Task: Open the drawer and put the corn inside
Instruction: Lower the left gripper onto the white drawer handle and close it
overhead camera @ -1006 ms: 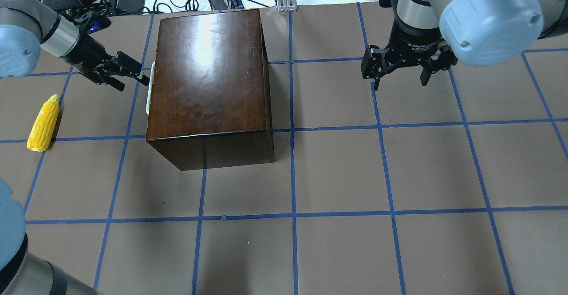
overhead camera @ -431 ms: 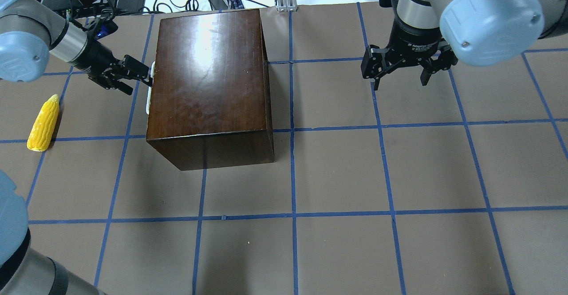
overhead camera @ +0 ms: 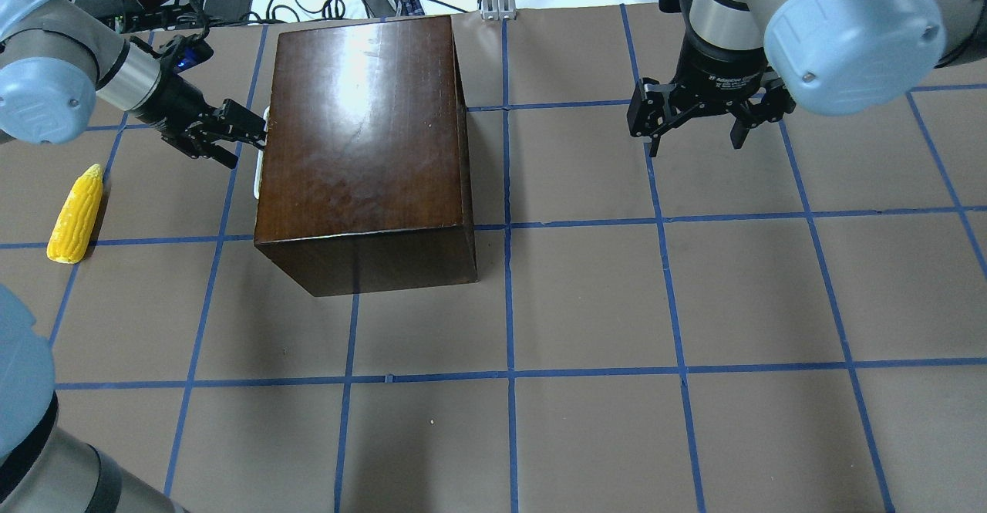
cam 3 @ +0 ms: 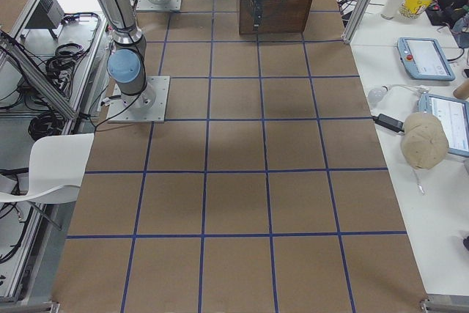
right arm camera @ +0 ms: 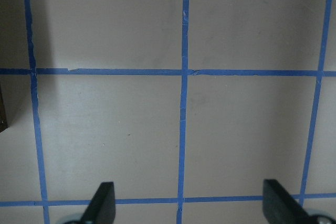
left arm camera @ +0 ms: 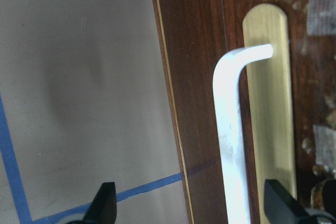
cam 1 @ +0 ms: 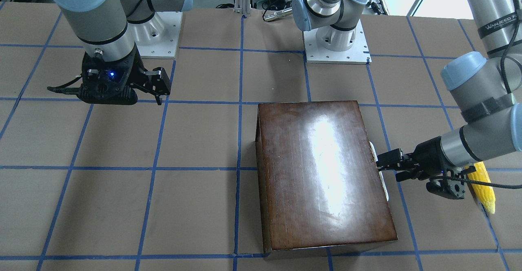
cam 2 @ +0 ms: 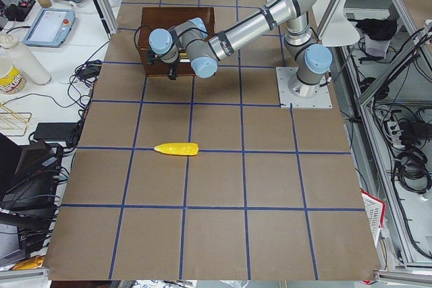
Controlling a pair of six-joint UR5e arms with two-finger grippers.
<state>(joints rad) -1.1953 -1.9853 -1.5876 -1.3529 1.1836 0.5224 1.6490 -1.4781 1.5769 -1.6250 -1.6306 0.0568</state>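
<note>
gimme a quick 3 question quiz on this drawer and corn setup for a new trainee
1. True or false: the corn lies on the table, outside the wooden box.
2. In the left wrist view, what shows between the open fingertips of the left gripper?
3. The right gripper is: A) open over bare table, B) shut on the corn, C) gripping the box.

Key: 1 true. 2 the drawer's whitish handle. 3 A.
</note>
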